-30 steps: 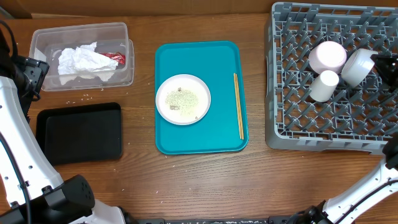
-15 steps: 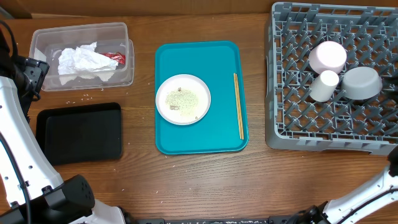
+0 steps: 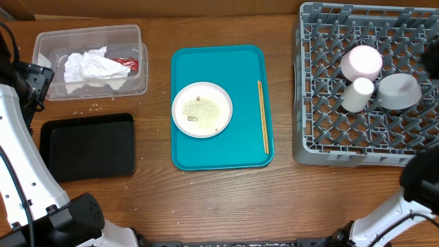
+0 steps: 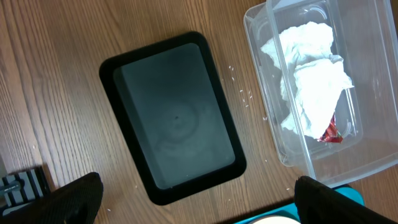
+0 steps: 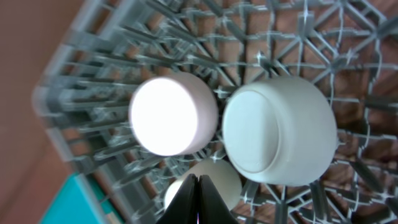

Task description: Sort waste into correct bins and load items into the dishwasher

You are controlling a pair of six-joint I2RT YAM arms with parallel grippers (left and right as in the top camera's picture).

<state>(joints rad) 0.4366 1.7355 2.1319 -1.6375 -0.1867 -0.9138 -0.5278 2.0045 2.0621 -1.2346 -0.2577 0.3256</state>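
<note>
The dishwasher rack (image 3: 322, 123) at the right holds an upturned pale-pink dish (image 3: 361, 62), a small white cup (image 3: 357, 94) and an upturned grey-white bowl (image 3: 399, 91). My right gripper (image 5: 198, 199) is shut and empty, hovering above the right edge of the rack, beyond the bowl (image 5: 280, 130). On the teal tray (image 3: 221, 154) sit a white plate (image 3: 202, 109) with rice on it and chopsticks (image 3: 263, 116). The clear tub (image 3: 89, 34) holds the napkin (image 3: 92, 68) and red wrapper (image 3: 127, 64). My left gripper (image 4: 199, 208) hangs open high above the black tray (image 4: 174, 118).
Loose rice grains (image 3: 89, 108) lie on the wood between the clear tub and the black tray (image 3: 88, 145). My left arm (image 3: 17, 137) runs along the left edge of the table. The right arm (image 3: 418, 182) shows as a dark blur at the lower right.
The bowl, tilted at my right gripper a second ago, now rests upturned in the rack. The right gripper has let go, drawn back and shut. The left arm has not moved.
</note>
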